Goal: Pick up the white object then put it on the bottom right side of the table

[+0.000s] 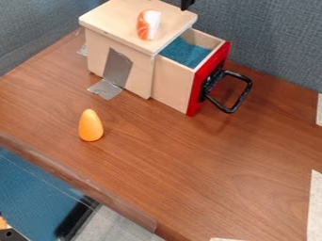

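Toy sushi [149, 24], white and orange, lies atop the wooden box [113, 21], near its open drawer [173, 81]. At the view's top edge is the gripper [187, 4]; whether spread or pressed together, I cannot tell.

Lab tabletop [182, 164] with taped-down drawer box [142, 75]

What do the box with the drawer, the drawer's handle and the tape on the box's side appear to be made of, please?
The box looks like pale, smooth wood, going by its light tan panels. The handle seems to be glossy black plastic or painted metal, given its highlights. The tape looks like silvery duct tape, grey and slightly wrinkled.
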`<action>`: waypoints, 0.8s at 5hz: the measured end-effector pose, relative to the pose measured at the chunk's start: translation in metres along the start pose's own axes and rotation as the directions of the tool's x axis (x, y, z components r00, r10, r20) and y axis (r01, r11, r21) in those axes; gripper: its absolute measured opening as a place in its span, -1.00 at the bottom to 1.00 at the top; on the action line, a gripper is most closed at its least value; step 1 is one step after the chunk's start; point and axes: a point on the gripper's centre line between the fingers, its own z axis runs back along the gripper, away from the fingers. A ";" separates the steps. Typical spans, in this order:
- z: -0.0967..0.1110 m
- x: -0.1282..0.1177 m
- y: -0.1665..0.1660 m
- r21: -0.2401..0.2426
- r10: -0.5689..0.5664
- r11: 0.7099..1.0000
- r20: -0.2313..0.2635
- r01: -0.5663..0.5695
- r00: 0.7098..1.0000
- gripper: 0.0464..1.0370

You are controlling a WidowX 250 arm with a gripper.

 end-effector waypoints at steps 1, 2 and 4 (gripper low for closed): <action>-0.019 -0.003 0.000 -0.001 0.000 1.000 -0.048 0.000 0.999 0.93; -0.031 -0.011 0.011 0.030 0.016 0.999 -0.076 -0.014 0.997 0.93; -0.031 -0.020 0.042 0.011 0.106 0.994 -0.071 -0.105 0.992 0.93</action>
